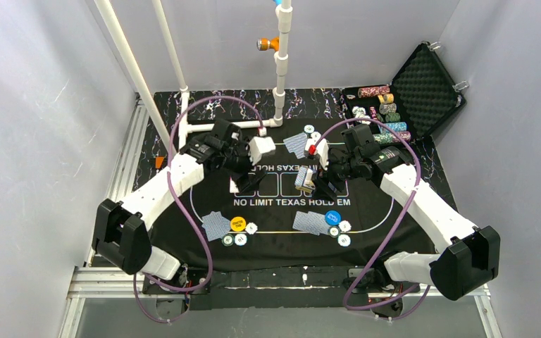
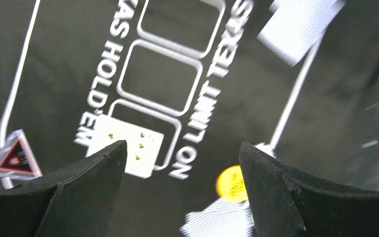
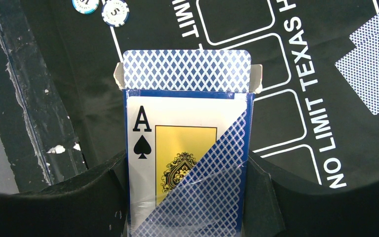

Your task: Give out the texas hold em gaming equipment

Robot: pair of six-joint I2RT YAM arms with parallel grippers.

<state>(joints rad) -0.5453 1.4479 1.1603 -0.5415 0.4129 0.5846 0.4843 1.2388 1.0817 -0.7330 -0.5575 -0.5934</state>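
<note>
Nearest the arm bases, two sets lie on the black printed fabric mat [image 1: 282, 248]. At the near left, a small fan of blue-backed playing cards [image 1: 215, 225] touches the round yellow button disc [image 1: 237, 224]. A white chip [image 1: 251, 228] sits just right of the disc and two greenish chips [image 1: 234, 240] sit just nearer.

At the near right, a second fan of cards [image 1: 311, 222] lies beside the round blue button disc [image 1: 333, 217], with three small chips [image 1: 340, 232] clustered at its right.

Farther in, over the mat's row of printed boxes, the left gripper [image 2: 182, 148] hangs with its black fingers spread wide and nothing between them. A white face-up card [image 2: 123, 145] lies flat below it, partly over the leftmost box; its pips are too small to read.

Just to the right, the right gripper [image 3: 187, 165] clamps a blue cardboard card box [image 3: 187, 113] printed with an ace of spades, its top flap open.

Beyond, a far pair of cards [image 1: 296, 144] lies with a pale chip [image 1: 309, 129] beside it. At the far right, the open black foam-lined case [image 1: 430, 88] holds rows of chips [image 1: 387, 113].
</note>
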